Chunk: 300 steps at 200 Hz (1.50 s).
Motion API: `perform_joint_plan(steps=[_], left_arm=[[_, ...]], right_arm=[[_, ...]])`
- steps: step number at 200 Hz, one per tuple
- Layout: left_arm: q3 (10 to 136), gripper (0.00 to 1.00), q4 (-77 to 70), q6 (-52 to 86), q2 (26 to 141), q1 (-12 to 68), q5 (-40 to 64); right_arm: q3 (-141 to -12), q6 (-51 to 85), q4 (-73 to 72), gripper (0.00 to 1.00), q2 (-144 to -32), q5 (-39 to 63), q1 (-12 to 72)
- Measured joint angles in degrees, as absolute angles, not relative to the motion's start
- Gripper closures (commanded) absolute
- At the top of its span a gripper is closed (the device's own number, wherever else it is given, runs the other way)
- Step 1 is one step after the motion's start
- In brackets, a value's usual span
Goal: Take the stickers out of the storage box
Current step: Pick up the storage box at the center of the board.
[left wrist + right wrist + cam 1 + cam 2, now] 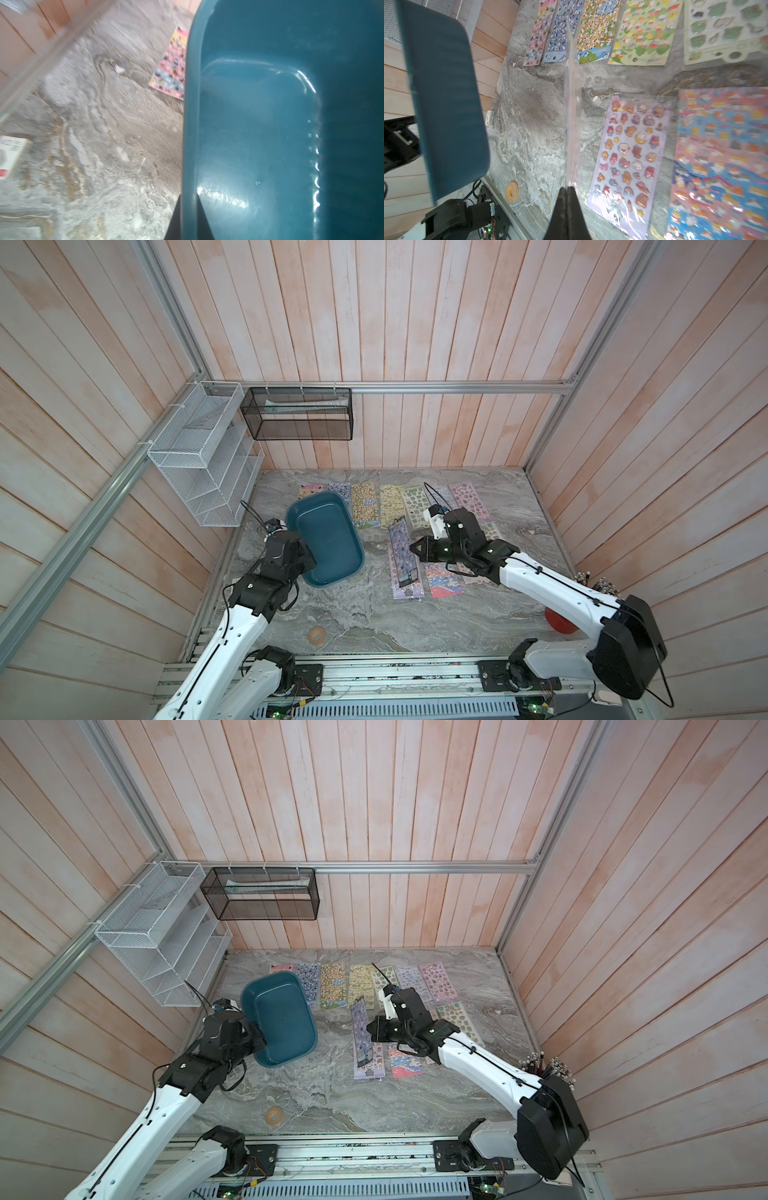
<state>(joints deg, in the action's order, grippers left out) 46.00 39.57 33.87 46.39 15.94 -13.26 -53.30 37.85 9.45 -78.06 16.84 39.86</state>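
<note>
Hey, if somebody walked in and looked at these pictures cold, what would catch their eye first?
Probably the bright stickers, spread in rows across the far and right part of the grey table. Next comes the teal storage box at the left, tipped up and empty, its rim pinched by the left claw. The right claw holds one sheet edge-on above the table.

One storage box (328,539) stood there. At least eleven sticker sheets (365,506) could be counted: seven in the back row, four or more nearer, some partly hidden under the right arm (540,585). There were two grippers, the left gripper (188,199) and the right gripper (566,190), one white wire-mesh rack (199,472), one black mesh basket (299,414), one tape roll (317,635) and one small white carton (490,118).
</note>
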Motion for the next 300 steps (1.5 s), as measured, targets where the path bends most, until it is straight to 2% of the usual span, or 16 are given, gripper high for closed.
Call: perform_joint_plan(steps=[76,178,196,227,256,300], left_arm=[[47.1,1.0,46.5,33.6,41.8,13.5,-14.2],[46.1,1.0,45.0,33.9,42.1,8.6,-12.7],[45.9,1.0,45.0,33.8,42.1,8.1,-12.3],[45.9,1.0,44.7,33.6,42.8,7.8,-12.2],[45.9,1.0,44.2,33.5,43.7,7.0,-11.8],[45.9,1.0,44.1,32.7,46.1,5.1,-10.4]], right_arm=[[-56.1,47.0,-5.3,1.0,-96.6,17.3,44.6],[-58.2,48.9,-8.3,1.0,-107.4,16.4,46.0],[-58.2,48.8,-8.3,0.98,-108.7,16.4,46.0],[-58.3,48.1,-8.4,0.91,-108.9,16.1,46.0],[-58.3,47.5,-7.9,0.73,-108.9,15.3,45.9],[-58.2,44.8,-5.6,0.58,-106.1,14.8,45.6]])
